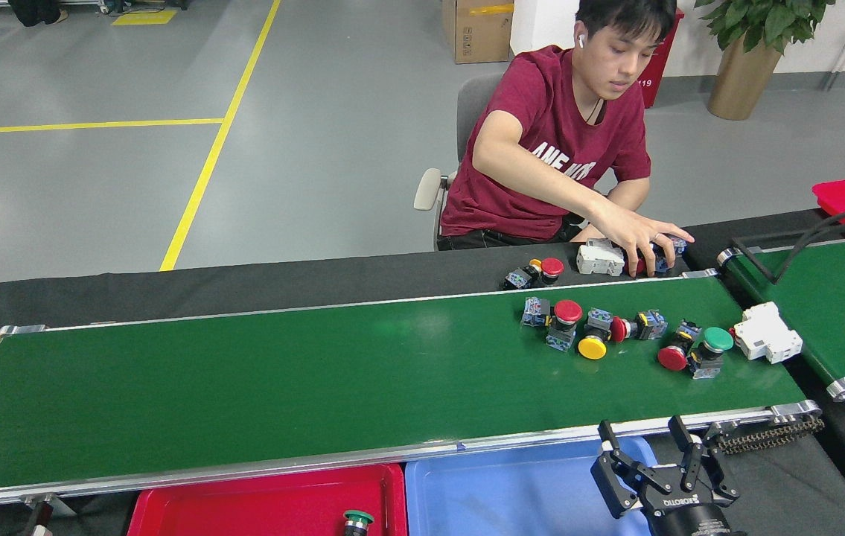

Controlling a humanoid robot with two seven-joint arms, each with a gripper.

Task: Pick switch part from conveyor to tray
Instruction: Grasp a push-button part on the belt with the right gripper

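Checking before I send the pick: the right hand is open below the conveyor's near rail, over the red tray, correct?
Not quite. The head view shows the right hand open below the conveyor's near rail, but it is over the right end of the blue tray, not the red tray.

- The right claw [651, 444] is at the bottom right, and its two black fingers point up and stand apart, with nothing between them.
- The left claw is only partly in view, at the bottom left corner.
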